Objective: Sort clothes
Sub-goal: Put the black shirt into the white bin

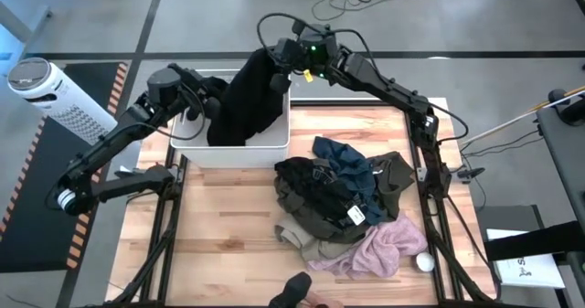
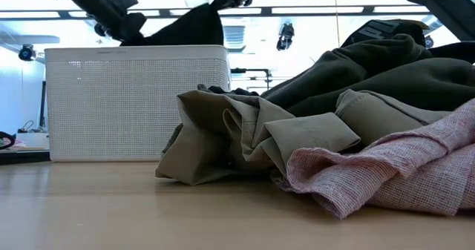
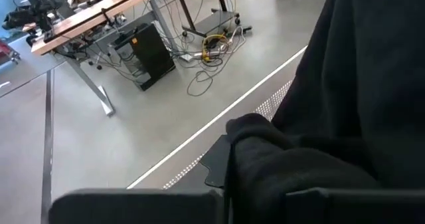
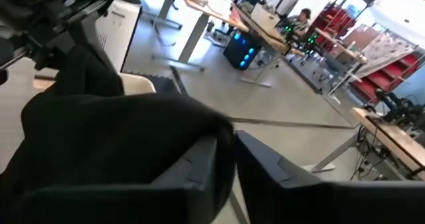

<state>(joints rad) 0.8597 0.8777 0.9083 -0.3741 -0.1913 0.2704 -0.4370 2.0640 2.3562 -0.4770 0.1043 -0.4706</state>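
Black garment (image 1: pixel 245 98) hangs over the white basket (image 1: pixel 265 148), stretched between both grippers. Its long axis slopes from the upper corner at the right gripper (image 1: pixel 277 59) down toward the basket's near-left part; lower end already inside the rim.

Right gripper sits above the basket's far right edge, fingers clamped on the garment's top; its wrist view shows cloth bunched between the closed fingers.

Left gripper (image 1: pixel 208 100) is at the basket's left side, pressed against the garment's left edge. Its wrist view shows dark cloth lying over the fingers; appears to be pinching a fold, judged not certain.

Judgement: garment lies straight below the right gripper, so letting go should drop it into the basket.

Remaining pile (image 1: pixel 343 198) lies mid-table, nearer the right arm.
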